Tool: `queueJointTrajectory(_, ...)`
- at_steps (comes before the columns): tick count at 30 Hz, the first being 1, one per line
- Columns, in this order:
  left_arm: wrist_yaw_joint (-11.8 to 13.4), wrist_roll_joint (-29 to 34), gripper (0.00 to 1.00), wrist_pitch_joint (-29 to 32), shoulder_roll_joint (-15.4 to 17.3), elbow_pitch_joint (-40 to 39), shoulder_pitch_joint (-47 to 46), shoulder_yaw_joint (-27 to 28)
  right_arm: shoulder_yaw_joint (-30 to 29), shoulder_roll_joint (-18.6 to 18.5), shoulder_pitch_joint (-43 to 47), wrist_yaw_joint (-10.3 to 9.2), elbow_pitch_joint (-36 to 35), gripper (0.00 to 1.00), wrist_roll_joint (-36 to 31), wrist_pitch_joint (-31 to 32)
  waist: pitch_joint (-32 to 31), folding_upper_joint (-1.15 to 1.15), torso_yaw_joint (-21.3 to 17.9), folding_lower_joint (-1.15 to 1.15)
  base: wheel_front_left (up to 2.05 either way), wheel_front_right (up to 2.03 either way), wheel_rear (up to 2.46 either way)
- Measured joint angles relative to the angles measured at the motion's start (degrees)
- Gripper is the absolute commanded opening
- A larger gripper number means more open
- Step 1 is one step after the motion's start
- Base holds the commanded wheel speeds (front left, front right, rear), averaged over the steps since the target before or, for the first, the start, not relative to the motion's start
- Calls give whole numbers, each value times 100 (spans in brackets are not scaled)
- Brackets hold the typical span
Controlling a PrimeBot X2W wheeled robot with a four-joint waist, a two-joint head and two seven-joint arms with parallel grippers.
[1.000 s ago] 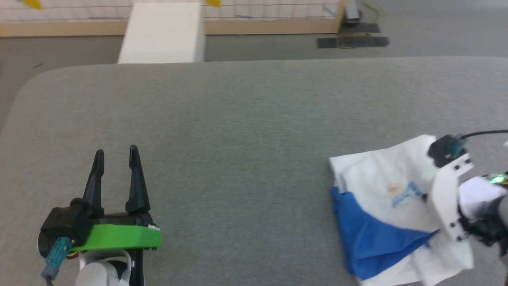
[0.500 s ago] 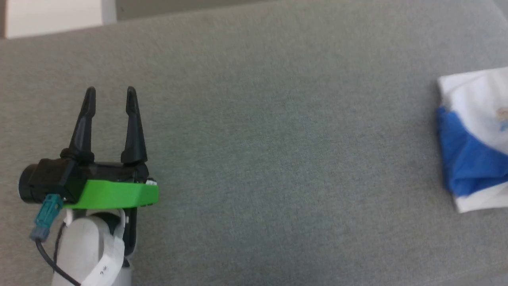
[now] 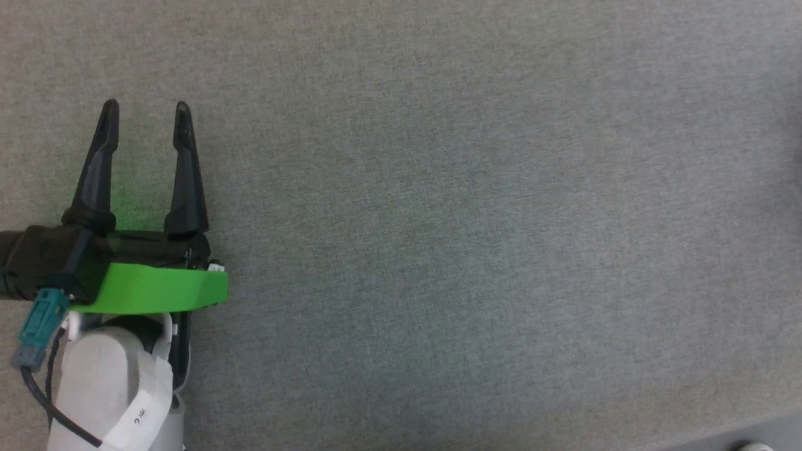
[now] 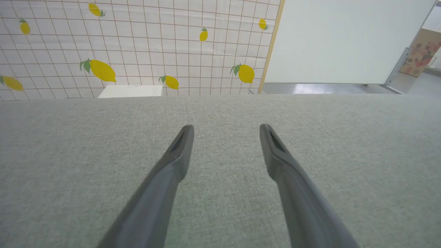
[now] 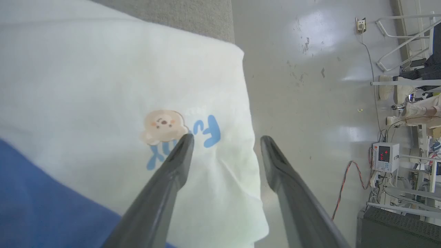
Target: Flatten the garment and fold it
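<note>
One folded bundle is how the garment [image 5: 86,86] looks from the right wrist. It is white cloth with the bear print [image 5: 162,125] and blue lettering [image 5: 206,131] near centre, and the blue sleeve [image 5: 41,199] at seven o'clock. It lies on the grey surface [image 5: 193,17], a strip of which shows at twelve o'clock. The garment is close to the surface's edge, with the floor [image 5: 310,103] at three o'clock; whether the cloth overhangs I cannot tell.

The right end effector [image 5: 226,138] hangs over it with fingers apart and no cloth between them, one tip above the print. The fold seems unfinished, so the step in hand is probably getting clear for another grip. Lift straight away from the cloth first, then swing aside, so no fingertip snags the top layer or nudges the bundle toward the floor.

In the head view the left end effector [image 3: 146,109] sits at eight o'clock over the surface, fingers apart and holding nothing.
</note>
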Motion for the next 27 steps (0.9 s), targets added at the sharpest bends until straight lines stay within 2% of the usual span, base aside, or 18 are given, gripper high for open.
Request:
queueJointTrajectory(4,27,-26,100,-65,-10,46,2,5,-5,37,-204,1,196,100,-52,-294,-28,0,19,0,0,0,0)
queueJointTrajectory(7,32,-99,100,-194,-47,194,5,20,0,22,-367,0,137,100,162,-594,-177,0,28,0,0,0,0)
queueJointTrajectory(13,170,-358,100,-398,-209,557,108,177,140,74,-676,0,-609,100,724,-1165,-711,0,60,0,0,0,0)
queueJointTrajectory(15,231,-419,100,-438,-232,670,196,259,90,250,-745,0,-872,100,879,-1352,-934,0,90,-1,0,0,0)
queueJointTrajectory(18,334,-493,100,-499,-277,816,360,387,87,709,-768,0,-1217,100,935,-1551,-1296,0,147,-1,0,0,0)
queueJointTrajectory(22,541,-498,100,-563,-352,942,518,513,-198,1534,-696,-1,-1571,100,804,-1961,-1793,0,252,-1,0,0,0)
queueJointTrajectory(27,811,-455,100,-625,-396,1037,692,637,-495,2675,-152,-1,-2125,100,415,-2658,-2396,0,433,-2,0,0,0)
